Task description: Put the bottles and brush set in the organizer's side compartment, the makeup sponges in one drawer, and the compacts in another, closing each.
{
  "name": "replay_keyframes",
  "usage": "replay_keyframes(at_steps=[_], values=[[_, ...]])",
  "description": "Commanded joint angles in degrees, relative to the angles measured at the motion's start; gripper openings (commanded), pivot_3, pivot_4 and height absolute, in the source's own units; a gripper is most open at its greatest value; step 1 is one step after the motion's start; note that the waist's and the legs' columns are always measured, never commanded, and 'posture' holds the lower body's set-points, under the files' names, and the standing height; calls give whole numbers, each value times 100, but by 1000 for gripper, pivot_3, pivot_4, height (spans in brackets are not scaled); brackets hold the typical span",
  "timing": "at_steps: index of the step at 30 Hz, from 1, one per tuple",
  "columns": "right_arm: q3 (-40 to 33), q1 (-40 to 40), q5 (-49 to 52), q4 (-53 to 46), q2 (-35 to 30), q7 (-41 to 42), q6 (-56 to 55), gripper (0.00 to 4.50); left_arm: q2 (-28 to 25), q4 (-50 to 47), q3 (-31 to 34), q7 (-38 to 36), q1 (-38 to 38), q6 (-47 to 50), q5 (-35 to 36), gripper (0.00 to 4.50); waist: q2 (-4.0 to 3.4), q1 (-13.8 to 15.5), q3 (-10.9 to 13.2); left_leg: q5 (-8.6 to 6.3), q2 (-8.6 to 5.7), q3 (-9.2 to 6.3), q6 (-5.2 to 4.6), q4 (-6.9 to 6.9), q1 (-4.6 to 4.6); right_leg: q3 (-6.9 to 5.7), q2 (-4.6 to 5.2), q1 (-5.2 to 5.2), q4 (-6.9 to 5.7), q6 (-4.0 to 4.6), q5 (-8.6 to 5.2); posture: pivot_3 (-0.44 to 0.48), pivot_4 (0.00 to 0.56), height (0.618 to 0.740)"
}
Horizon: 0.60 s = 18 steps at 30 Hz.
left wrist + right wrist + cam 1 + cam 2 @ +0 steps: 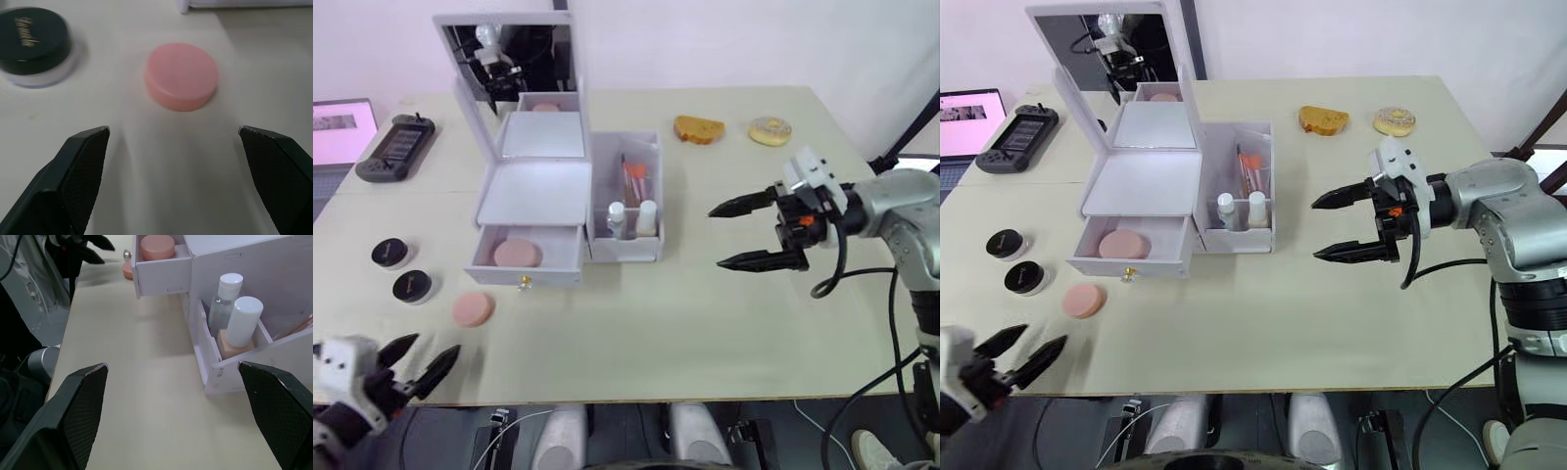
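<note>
The white organizer [533, 186] stands mid-table with its mirror lid up and its upper drawer [524, 257] pulled open. One pink makeup sponge [517, 254] lies in that drawer; the other [472, 308] lies on the table in front of it. Two bottles [617, 217] [647, 215] and the brush set [633, 176] stand in the side compartment [654, 196]. Two black compacts [389, 252] [412, 286] sit left of the organizer. My left gripper [416, 367] is open at the table's front left edge, short of the loose sponge [182, 76]. My right gripper [744, 233] hangs open to the right of the compartment, empty.
A black handheld console [396, 147] and a laptop screen [337, 127] lie at the far left. A piece of bread [698, 129] and a donut [770, 130] rest at the back right. The table's front edge runs just under my left gripper.
</note>
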<state>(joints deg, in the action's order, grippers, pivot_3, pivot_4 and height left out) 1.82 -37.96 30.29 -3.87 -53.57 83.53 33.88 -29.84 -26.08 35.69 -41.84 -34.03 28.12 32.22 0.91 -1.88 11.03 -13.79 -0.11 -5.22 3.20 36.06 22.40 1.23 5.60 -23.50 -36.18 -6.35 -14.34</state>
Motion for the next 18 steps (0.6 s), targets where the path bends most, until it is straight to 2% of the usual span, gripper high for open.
replay_keyframes(at_steps=[1, 14, 18], values=[[-51, -119, -42, -138, -44, -93, -35, 4500, -228, -290, -154, 316, 126, 386, -46, 4447, 0, -4, 0, 0, 0, 0, 0, 0, -1, 0, 0, 0, 0, 0, 0, 0, 150, 740], [-141, -107, 85, -334, 10, -408, 136, 4500, -678, -213, -757, 1162, 1379, 1451, -171, 4447, -1, -17, 0, 0, 0, 0, 0, -2, -1, 0, 0, 0, -1, -1, 1, 0, 150, 740], [-164, -116, 153, -427, 2, -482, 234, 4500, -706, -219, -867, 1184, 1388, 1537, -252, 4447, -1, -50, 1, 0, 0, 0, -1, -2, -1, 1, -1, 0, 1, -2, 2, 0, 150, 740]])
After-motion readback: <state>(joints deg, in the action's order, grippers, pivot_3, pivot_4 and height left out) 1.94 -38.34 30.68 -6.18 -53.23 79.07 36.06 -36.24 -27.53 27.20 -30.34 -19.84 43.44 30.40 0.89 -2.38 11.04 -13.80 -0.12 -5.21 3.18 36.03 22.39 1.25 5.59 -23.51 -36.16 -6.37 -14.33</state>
